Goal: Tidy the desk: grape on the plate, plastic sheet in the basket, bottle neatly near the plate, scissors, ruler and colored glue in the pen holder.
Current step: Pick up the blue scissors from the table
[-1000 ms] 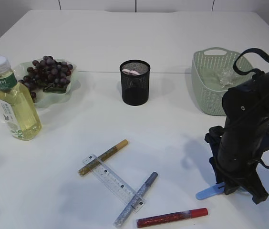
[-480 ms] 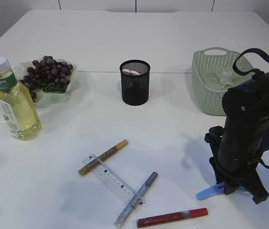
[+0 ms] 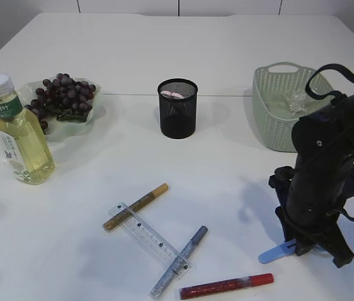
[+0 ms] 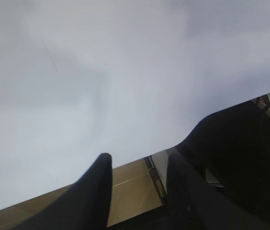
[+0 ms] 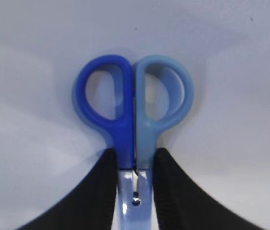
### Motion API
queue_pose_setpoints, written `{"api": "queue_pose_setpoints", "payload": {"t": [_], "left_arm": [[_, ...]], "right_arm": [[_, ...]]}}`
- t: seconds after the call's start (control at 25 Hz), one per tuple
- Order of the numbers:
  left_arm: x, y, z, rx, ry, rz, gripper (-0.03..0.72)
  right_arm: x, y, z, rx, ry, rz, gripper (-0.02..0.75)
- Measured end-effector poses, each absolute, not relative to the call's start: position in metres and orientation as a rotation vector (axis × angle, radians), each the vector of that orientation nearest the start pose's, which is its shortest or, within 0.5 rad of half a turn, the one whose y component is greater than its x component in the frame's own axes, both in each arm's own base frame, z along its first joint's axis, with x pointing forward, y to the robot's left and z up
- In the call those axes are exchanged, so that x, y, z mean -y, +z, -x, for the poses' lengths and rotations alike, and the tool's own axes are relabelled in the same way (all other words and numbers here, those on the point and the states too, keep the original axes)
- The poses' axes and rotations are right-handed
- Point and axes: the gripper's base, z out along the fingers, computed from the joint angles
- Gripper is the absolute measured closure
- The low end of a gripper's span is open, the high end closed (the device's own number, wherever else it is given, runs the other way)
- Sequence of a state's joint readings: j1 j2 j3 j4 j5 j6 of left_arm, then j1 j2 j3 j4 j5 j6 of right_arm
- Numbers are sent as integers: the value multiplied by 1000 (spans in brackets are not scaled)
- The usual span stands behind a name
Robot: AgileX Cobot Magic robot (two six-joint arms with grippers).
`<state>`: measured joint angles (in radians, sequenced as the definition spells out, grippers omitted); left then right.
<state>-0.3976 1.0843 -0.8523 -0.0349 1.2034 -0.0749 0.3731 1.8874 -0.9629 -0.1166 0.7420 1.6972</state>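
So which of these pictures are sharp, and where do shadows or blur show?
Exterior view: evenly lit and sharp, soft shadow beside the pen holder. Right wrist view: scissors crisp, dark fingers slightly soft. Left wrist view: bare table with faint shadows, fingers blurred.

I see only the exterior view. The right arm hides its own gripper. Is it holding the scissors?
Observer: Yes. In the right wrist view the right gripper is closed on the scissors, just below the two handle loops.
Operator: Are the scissors open?
Observer: No, the handle loops touch each other.
Operator: I do not see the left gripper. Where is it?
Observer: The left gripper holds nothing and is raised above the table edge.
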Motion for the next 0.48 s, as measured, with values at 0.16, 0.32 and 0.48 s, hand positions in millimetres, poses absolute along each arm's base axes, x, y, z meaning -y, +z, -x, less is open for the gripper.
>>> {"api": "queue_pose_setpoints", "payload": {"t": [0.16,0.32,0.48], "left_arm": [[70,288,-159,-2889,-127,-457,412],[70,288,-159,-2888,-127,-457,413],[70,288,-160,-2884,-127,-456,413]], "right_arm": [[-106,117,-291,-2503,-49,-1775,521],[-107,117,-292,-2516,-39,-1748,521],[-107,117,-292,-2530,-33,-1723,521]]}}
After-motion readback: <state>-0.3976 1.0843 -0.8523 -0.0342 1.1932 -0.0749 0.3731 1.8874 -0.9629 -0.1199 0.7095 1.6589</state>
